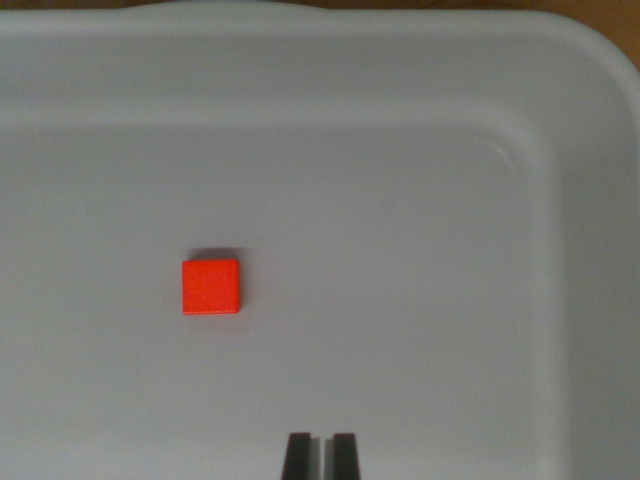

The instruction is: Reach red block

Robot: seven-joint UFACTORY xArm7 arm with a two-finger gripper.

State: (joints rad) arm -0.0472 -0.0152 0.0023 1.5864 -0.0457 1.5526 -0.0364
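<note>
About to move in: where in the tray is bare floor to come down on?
Nearly everywhere. Only the red block sits on the tray floor. Bare: between block and right wall, block and far wall, and the wrist view's left. Gripper is apart from the block, fingertips nearly together.

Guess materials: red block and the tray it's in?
Red block: matte, flat even colour, crisp edges; painted wood or plastic, can't tell which. Tray: likely moulded plastic, pale grey, rounded corners, soft sheen along the rim curve. Pincer tips: dark, matte.
</note>
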